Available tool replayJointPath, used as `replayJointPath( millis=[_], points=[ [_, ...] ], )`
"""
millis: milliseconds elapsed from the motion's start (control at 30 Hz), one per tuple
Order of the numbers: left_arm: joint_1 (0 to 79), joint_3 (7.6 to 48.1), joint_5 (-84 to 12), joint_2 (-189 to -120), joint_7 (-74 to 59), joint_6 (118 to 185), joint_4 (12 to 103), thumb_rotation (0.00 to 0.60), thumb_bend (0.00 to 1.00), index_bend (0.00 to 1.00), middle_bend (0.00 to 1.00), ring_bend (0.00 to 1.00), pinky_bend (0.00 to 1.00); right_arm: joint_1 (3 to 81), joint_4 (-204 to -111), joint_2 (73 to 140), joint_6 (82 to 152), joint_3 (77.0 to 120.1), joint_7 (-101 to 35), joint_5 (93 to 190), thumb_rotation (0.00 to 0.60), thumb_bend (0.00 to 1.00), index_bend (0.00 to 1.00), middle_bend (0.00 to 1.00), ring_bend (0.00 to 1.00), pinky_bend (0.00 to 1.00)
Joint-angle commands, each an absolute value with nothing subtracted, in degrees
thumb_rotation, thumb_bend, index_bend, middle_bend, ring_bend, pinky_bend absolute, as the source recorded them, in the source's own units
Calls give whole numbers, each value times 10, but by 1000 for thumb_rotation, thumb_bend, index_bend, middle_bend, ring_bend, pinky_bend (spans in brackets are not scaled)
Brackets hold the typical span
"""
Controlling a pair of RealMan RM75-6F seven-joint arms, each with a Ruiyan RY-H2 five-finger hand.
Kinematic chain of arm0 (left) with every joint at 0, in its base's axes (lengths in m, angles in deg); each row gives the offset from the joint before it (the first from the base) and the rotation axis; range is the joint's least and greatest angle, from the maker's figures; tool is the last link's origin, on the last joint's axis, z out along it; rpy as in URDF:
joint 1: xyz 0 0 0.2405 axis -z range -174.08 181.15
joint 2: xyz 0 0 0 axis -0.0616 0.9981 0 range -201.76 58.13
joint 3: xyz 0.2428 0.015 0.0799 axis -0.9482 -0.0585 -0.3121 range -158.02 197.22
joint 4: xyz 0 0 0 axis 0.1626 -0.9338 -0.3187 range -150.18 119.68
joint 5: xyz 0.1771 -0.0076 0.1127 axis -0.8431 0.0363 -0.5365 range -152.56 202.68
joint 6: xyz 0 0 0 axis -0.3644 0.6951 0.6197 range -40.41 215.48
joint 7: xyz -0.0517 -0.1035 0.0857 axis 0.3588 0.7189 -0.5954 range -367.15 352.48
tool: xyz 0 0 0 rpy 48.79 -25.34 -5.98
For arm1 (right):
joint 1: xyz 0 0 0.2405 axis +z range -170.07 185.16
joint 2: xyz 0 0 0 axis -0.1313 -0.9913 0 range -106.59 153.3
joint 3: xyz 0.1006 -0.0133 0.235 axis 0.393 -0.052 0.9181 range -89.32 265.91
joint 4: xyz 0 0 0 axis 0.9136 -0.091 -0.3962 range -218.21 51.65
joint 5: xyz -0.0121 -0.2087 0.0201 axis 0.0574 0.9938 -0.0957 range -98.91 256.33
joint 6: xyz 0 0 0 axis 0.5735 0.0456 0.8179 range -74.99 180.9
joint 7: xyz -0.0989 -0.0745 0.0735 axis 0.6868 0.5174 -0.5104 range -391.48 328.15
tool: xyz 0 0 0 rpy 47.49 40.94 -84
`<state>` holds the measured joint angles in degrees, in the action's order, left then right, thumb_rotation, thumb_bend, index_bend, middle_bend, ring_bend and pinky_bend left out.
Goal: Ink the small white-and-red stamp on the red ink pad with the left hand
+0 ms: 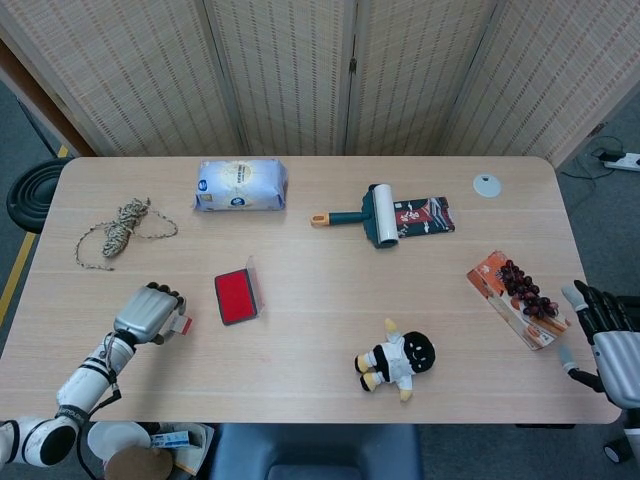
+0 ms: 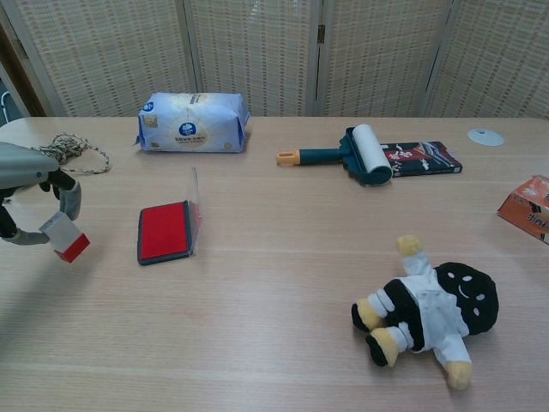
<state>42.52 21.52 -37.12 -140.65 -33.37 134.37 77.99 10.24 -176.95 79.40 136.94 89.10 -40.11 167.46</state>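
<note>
One stamp [image 2: 67, 239] gripped by left hand [image 1: 150, 313], near ink pad's [image 2: 164, 232] left edge.

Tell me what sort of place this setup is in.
Probably an indoor lab or test room: a wooden table spread with unrelated props, woven folding screens closing it off behind, and a power strip on the grey floor.

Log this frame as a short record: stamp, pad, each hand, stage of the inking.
stamp: small white-and-red stamp, held off the table, red end down
pad: red ink pad, lid open, lying flat to the stamp's right
left hand: left hand grips the stamp, beside the pad, not over it
right hand: right hand at the table's right edge, holds nothing
stage: stamp not yet on pad
</note>
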Motion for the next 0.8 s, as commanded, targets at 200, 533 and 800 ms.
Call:
replayJointPath(
  millis=[200,533,800],
  points=[
    [499,238,-281,-1402,-390,1296,796,600,297,636,399,277,256,110,-1755,784,1353,898,-446,1659,600,409,20,0,0,0],
    [570,231,-202,-1437,-424,1265,754,600,297,638,406,277,256,112,-1738,775,1343,902,-493,1649,600,409,20,0,0,0],
    [612,221,-166,-1468,-426,1243,710,600,297,640,412,277,256,114,-1727,768,1338,903,-529,1648,600,410,20,0,0,0]
  ],
)
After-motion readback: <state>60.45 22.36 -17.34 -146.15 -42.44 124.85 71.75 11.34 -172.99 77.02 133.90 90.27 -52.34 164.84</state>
